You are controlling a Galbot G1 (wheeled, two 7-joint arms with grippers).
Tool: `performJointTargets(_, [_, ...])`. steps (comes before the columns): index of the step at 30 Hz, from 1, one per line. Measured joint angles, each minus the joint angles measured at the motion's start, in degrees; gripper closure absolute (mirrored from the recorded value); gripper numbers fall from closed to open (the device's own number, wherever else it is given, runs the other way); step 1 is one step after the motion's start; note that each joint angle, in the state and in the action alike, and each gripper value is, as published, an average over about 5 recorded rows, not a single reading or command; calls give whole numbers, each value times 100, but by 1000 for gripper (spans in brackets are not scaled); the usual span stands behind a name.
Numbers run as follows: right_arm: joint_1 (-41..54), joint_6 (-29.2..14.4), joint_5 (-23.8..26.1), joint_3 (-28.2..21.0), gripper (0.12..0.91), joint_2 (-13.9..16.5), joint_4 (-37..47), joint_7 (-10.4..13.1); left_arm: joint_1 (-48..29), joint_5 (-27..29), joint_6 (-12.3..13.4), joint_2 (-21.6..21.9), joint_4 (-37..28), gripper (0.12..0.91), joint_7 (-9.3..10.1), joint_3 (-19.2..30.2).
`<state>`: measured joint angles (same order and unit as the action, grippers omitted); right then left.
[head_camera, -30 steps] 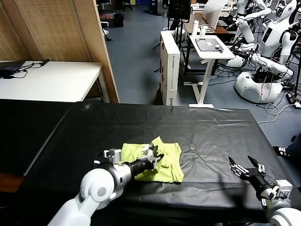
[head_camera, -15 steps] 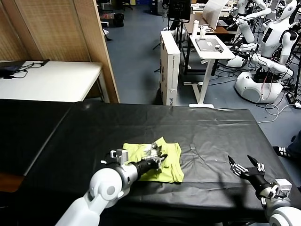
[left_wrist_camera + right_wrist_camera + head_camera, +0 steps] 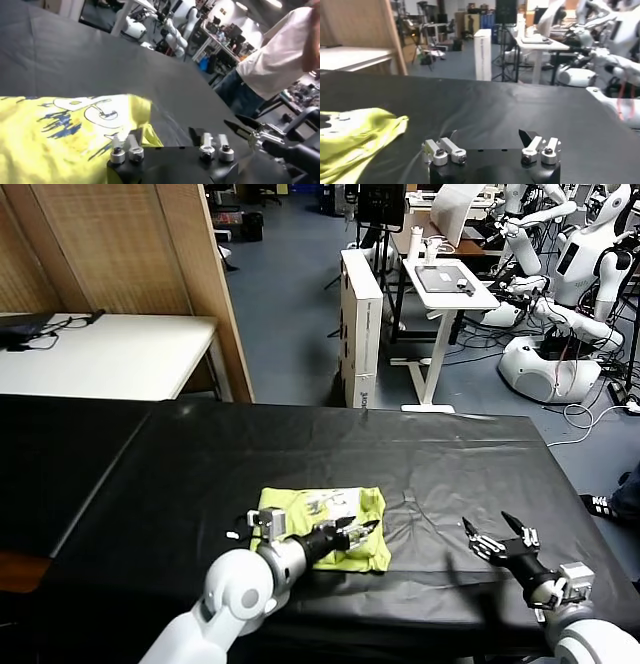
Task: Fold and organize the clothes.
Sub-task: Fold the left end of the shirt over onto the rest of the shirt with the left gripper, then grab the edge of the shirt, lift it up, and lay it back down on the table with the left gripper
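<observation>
Black cloth covers the table (image 3: 450, 464), where the folded lime T-shirt (image 3: 300, 509) (blue print showing) lies near the front edge. Left gripper (image 3: 358, 532) rests on it, fingers spread. Right gripper (image 3: 495, 539) hovers well apart, fingers spread.

Lime-yellow T-shirt (image 3: 325, 527) lies folded, printed side up, on the black cover.

the near part of the shirt (image 3: 322, 526) is covered by the left end effector (image 3: 360, 531); its fingers are open. the shirt's print is blurred.
</observation>
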<state>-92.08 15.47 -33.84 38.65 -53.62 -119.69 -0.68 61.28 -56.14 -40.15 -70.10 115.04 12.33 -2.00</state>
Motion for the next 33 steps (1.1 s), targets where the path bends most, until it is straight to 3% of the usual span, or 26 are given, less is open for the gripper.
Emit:
performJointTargets(9, [471, 86, 241, -896, 118, 415, -145, -358, 270, -100, 223, 450, 565, 123, 93, -701])
performJointTargets(16, [987, 38, 529, -1879, 118, 611, -60, -360, 746, 167, 435, 900, 861, 123, 78, -1542])
performJointTargets(19, [1135, 7, 636, -2164, 118, 629, -15, -363, 950, 448, 627, 926, 863, 123, -50, -1818])
performJointTargets(25, [1159, 30, 1054, -2389, 118, 591, 101, -341, 1358, 1201, 1281, 842, 700, 123, -482, -2101])
performJointTargets(30, [1093, 141, 1581, -2466, 118, 565, 196, -326, 1630, 1549, 1523, 685, 544, 123, -551, -2205])
performJointTargets(33, [1022, 91, 1603, -2423, 118, 571, 179, -280, 1714, 1659, 1583, 620, 534, 123, -559, -2216])
